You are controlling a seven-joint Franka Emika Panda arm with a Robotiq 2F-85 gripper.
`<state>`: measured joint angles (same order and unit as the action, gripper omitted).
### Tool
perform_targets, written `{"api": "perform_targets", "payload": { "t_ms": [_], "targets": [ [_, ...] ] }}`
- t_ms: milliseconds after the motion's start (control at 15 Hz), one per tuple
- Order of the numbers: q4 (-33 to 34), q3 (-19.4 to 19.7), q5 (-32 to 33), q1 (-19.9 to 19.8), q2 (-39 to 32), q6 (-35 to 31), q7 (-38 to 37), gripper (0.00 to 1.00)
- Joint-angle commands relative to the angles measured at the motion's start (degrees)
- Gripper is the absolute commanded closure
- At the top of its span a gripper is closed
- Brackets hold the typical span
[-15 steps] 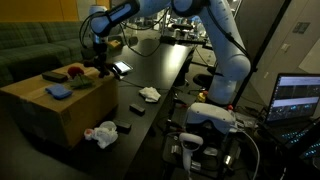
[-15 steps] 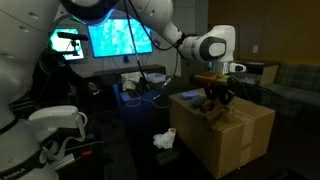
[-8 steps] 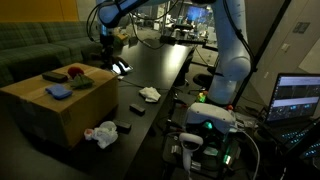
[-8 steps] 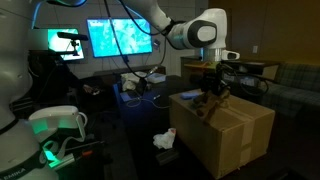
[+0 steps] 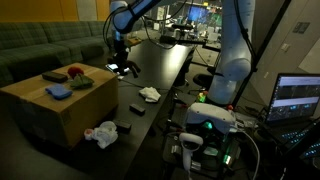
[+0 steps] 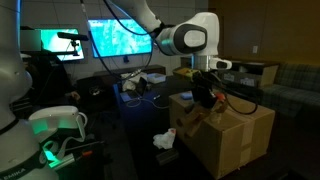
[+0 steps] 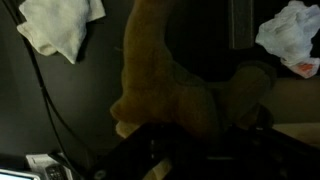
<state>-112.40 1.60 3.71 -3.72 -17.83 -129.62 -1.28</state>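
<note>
My gripper is shut on a brown plush toy and holds it in the air. The toy hangs just off the edge of a cardboard box, above the black table. In an exterior view the gripper and the hanging toy are in front of the box's near corner. In the wrist view the toy fills the middle and hides the fingertips.
On the box lie a blue cloth, a red thing and a green thing. White cloths and small black blocks lie on the table. A laptop stands to one side.
The gripper has lifted the plush toy off the top of the box and carried it sideways, past the box edge and over the black table.
</note>
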Motion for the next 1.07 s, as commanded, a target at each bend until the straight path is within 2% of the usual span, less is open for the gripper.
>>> {"api": "perform_targets", "payload": {
  "t_ms": [0, 133, 400, 733, 800, 867, 1000],
  "targets": [
    [-3.3, 3.0, 3.1, 1.4, -0.8, -4.6, -7.8, 0.96],
    [-2.6, 4.5, 5.2, 1.4, -3.8, -6.6, -10.6, 0.96],
    [1.0, 6.8, 6.3, 0.7, -11.1, -9.0, -10.2, 0.96],
    [6.7, 8.3, 4.4, -0.8, -18.8, -10.4, -8.7, 0.95],
    [7.6, 8.5, 4.2, -1.1, -19.8, -10.4, -8.7, 0.58],
    [8.6, 8.7, 4.0, -1.4, -20.8, -10.4, -9.0, 0.56],
    [9.9, 8.9, 3.4, -1.9, -22.3, -10.9, -9.4, 0.44]
  ]
}}
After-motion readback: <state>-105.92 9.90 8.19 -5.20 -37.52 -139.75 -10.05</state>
